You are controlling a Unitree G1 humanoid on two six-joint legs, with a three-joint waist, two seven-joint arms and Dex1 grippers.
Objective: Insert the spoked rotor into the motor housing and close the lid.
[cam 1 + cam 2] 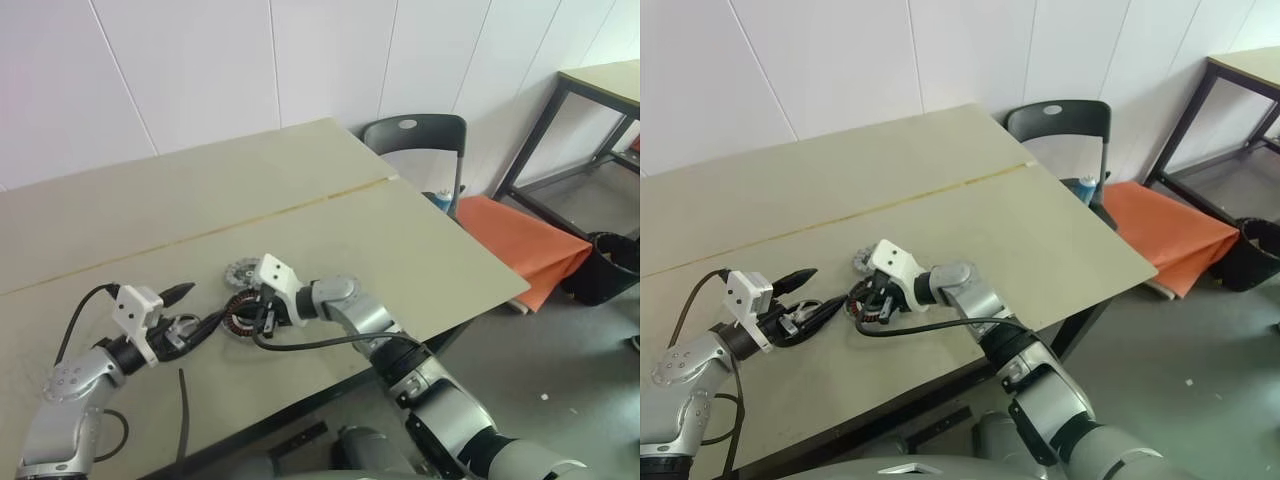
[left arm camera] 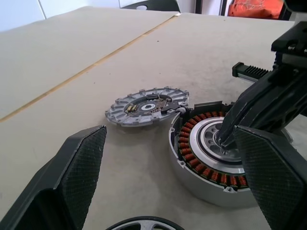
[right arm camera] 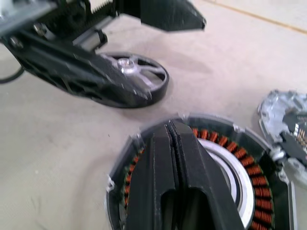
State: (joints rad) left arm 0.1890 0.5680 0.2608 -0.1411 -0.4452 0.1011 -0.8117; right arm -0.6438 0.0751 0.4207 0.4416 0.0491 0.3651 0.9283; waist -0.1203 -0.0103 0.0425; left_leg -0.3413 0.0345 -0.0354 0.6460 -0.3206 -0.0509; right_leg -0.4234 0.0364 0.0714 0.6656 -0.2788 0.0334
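The motor housing point(image 2: 211, 165) lies open on the table, its copper windings showing. My right gripper point(image 3: 170, 132) is shut, its tips resting on the housing's silver centre. Just behind the housing the round silver lid point(image 2: 146, 103) lies flat on the table. The spoked rotor point(image 3: 139, 72) lies flat beside the housing, on its left in the head views. My left gripper point(image 1: 190, 312) is open and hangs low over the rotor, one finger point(image 3: 81, 72) crossing in front of it and nothing gripped. In the left wrist view a strip of the rotor's dark rim point(image 2: 139, 223) shows between the fingers.
A black cable point(image 1: 183, 410) lies near the table's front edge. The table's right edge point(image 1: 480, 250) drops off to a grey chair point(image 1: 415, 135), an orange cloth point(image 1: 525, 245) and a black bin point(image 1: 610, 265). A second table point(image 1: 610, 80) stands at far right.
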